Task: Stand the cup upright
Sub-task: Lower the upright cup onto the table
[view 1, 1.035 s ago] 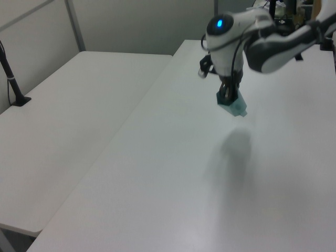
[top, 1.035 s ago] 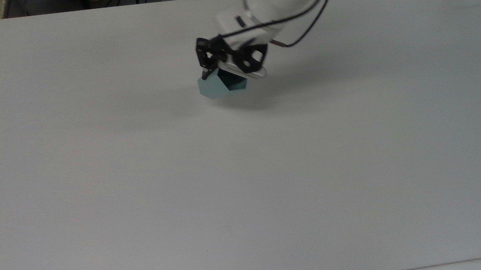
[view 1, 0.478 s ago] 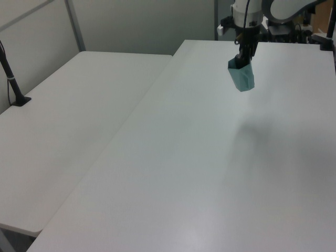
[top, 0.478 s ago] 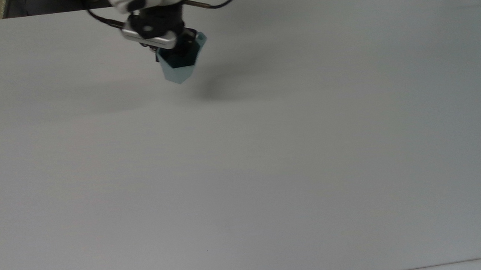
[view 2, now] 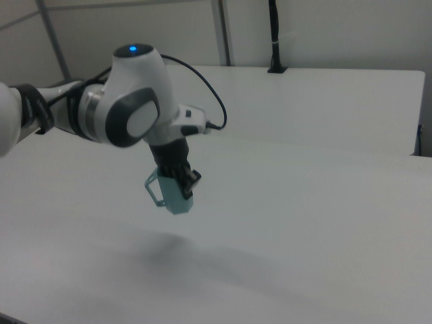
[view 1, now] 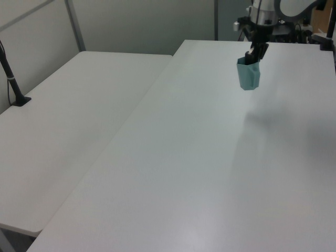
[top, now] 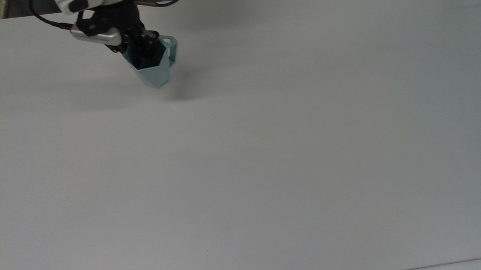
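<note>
Top view shows the cup (top: 152, 69) near the far edge of the white table (top: 267, 150), toward the top view's left. The gripper (top: 141, 46) holds it by the rim. The cup's mouth faces up and its narrow bottom points down. The little handle (top: 170, 46) sticks out to the top view's right.

Right view shows the cup (view 2: 173, 193) hanging in the air. Its shadow lies on the table (view 2: 304, 236) well below it, so it is not down yet. It looks a bit tipped there. Left view shows the cup (view 1: 248, 76) under the gripper (view 1: 254, 55), and it looks almost straight up.

The step now, I think, is to put the cup down on its bottom. To do it well, the arm should go down slowly and straight. The bottom is small, so the cup could fall over if it lands on an edge. It should be level first. The bottom should sit flat on the table before the fingers let go. Then the fingers should open just a little and lift straight up, so they do not bump the rim or catch the handle.

The jaws are close together and pinch the wall of the cup. One finger goes inside the cup and the other seems to press on the outside. They touch nothing else.
</note>
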`<move>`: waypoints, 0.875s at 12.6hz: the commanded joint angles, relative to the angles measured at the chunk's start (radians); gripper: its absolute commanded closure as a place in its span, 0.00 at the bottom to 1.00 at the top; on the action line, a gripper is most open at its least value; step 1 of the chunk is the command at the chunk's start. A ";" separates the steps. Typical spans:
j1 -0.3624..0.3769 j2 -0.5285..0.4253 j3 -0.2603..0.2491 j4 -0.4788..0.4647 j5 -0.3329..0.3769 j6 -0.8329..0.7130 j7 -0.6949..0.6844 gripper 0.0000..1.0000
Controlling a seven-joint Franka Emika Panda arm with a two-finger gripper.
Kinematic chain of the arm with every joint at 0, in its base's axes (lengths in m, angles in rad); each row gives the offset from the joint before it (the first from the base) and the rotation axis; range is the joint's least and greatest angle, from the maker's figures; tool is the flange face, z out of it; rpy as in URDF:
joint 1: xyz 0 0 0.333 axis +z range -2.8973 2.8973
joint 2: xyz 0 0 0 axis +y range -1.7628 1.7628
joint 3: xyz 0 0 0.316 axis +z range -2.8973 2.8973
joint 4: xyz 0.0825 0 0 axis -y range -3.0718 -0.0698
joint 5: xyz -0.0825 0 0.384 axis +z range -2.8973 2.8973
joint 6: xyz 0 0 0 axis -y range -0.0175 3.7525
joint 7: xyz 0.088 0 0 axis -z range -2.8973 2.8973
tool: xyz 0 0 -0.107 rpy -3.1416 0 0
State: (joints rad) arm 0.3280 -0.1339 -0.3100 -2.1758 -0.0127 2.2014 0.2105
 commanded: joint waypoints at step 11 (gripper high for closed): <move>0.082 0.066 -0.051 -0.199 0.043 0.340 -0.039 1.00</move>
State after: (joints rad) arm 0.3749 -0.0984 -0.3522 -2.3663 0.0030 2.4812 0.1626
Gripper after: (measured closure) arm 0.894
